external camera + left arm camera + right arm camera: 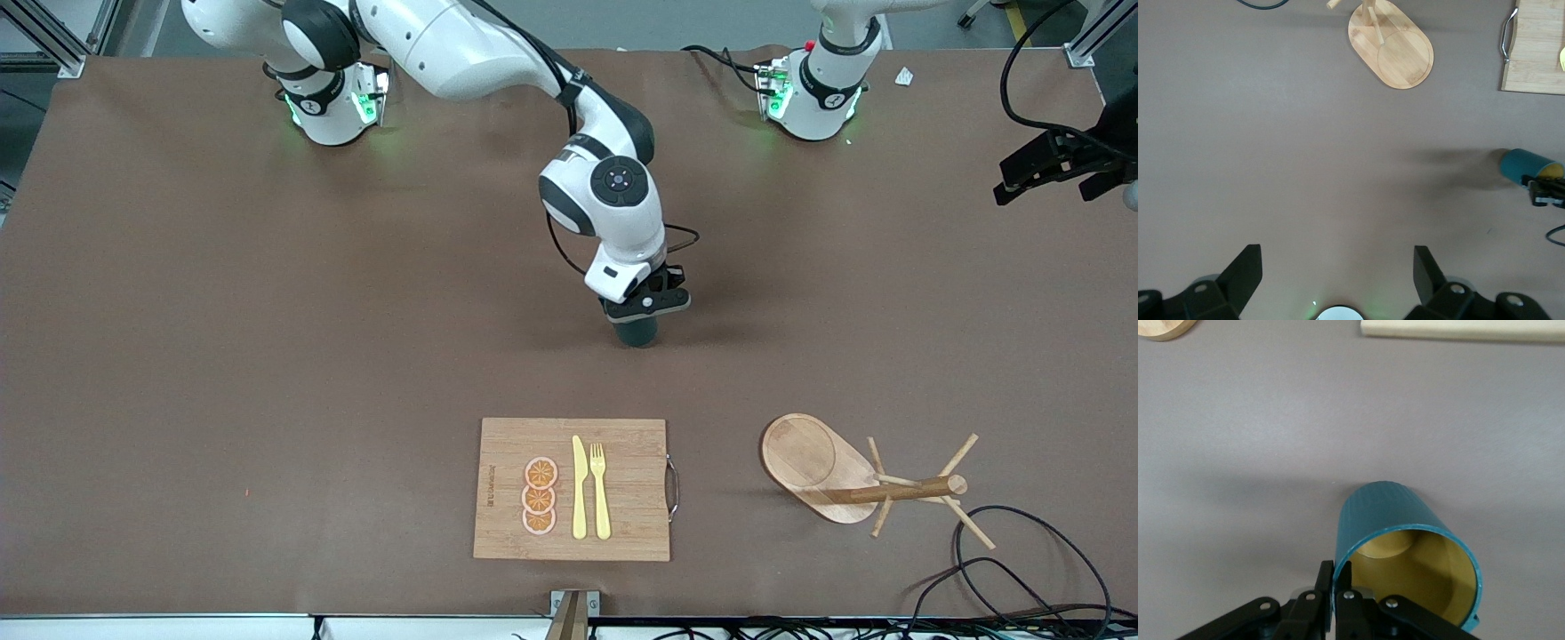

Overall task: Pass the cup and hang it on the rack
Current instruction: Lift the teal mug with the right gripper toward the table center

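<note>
One cup [1405, 520], one rack [831, 471], 3 orange slices [540, 496].

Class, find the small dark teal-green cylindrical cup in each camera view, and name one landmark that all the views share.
Front view: the dark teal-green cup is at centre, gripped by the right gripper.
Left wrist view: at the picture's edge.
Right wrist view: fills the foreground, rim clamped.
Shared landmark: the light wooden rack.

Front view: high, faced the arm bases, covered the whole table [267, 311]. Left wrist view: looked down from well above. Right wrist view: close on the cup [1405, 547]. All three shared cup, rack [822, 467], board [622, 444]
</note>
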Controlling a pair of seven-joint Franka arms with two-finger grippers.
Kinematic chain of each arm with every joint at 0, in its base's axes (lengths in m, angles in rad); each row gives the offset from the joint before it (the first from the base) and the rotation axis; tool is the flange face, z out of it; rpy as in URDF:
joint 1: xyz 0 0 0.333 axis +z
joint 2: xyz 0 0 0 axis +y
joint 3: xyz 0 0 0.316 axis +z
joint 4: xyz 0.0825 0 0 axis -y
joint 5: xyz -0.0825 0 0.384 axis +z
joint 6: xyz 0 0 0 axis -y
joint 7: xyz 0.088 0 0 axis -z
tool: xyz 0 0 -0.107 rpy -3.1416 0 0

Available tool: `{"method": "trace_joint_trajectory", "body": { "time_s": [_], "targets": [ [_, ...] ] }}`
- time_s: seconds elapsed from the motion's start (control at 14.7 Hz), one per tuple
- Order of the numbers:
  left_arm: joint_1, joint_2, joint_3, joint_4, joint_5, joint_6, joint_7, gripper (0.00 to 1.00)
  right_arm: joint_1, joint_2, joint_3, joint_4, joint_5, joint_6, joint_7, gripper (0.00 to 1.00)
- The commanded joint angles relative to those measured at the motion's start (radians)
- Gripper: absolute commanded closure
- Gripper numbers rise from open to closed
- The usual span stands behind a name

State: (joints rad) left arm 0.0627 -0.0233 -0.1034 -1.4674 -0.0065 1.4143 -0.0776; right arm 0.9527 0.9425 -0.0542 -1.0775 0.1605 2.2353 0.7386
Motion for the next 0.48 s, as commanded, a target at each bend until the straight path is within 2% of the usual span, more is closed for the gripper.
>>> {"method": "trace_joint_trajectory", "body": {
  "time_s": [0.0, 0.14, 0.2, 0.27, 0.34, 0.41],
  "targets": [
    [0.005, 0.000, -0.006, 0.006, 0.014, -0.003, 0.018, 0.00, 0.011, 0.044, -0.003, 0.041, 0.021, 0.036, 0.051, 1.00],
    [0.005, 0.000, -0.006, 0.004, 0.013, -0.003, 0.018, 0.00, 0.011, 0.045, -0.003, 0.041, 0.021, 0.038, 0.056, 0.98],
    [0.005, 0.000, -0.006, 0.004, 0.013, -0.003, 0.018, 0.00, 0.012, 0.045, -0.004, 0.041, 0.021, 0.040, 0.056, 0.88],
    [0.005, 0.000, -0.006, 0.004, 0.011, -0.003, 0.018, 0.00, 0.012, 0.045, -0.006, 0.041, 0.021, 0.040, 0.055, 0.66],
    [0.005, 0.000, -0.006, 0.002, 0.011, -0.003, 0.018, 0.00, 0.012, 0.045, -0.006, 0.041, 0.019, 0.038, 0.050, 0.58],
    [0.005, 0.000, -0.006, 0.002, 0.010, -0.003, 0.018, 0.00, 0.012, 0.045, -0.006, 0.041, 0.019, 0.038, 0.048, 0.42]
  ]
}}
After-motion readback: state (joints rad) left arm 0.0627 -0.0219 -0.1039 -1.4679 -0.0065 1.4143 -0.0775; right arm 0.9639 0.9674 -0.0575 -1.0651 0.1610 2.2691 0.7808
